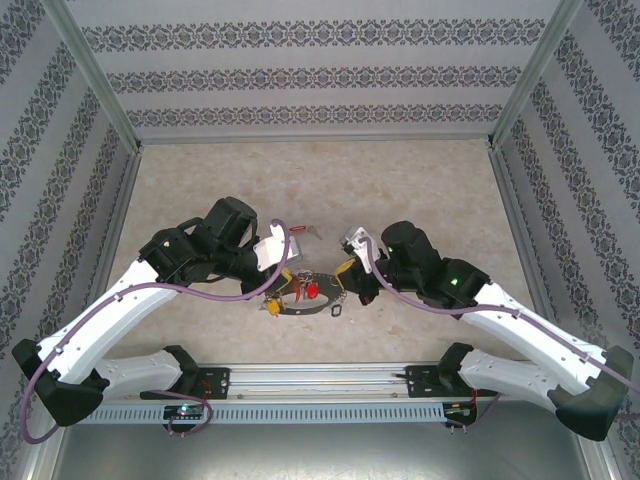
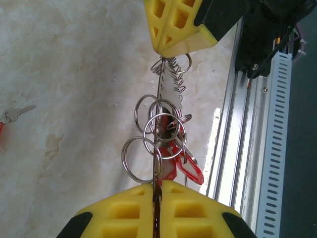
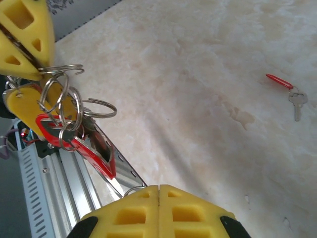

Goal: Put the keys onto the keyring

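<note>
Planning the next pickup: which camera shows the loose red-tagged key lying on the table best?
The right wrist view: the red-tagged key lies whole, tag and blade both distinct. The left wrist view catches it at the left edge, its tag mostly cut off. The top external view shows it as a tiny speck.

The far half of the table (image 1: pixel 320 175) lies open, hemmed by walls (image 1: pixel 90 180) left, right and far. At near middle the arms meet, and the keyring (image 2: pixel 159 94), pinched between left gripper (image 2: pixel 158 191) and right gripper (image 3: pixel 158 191), bars the gap. A loose key (image 3: pixel 297 105) lies just beyond. A rail (image 1: pixel 320 378) closes the near edge.
</note>
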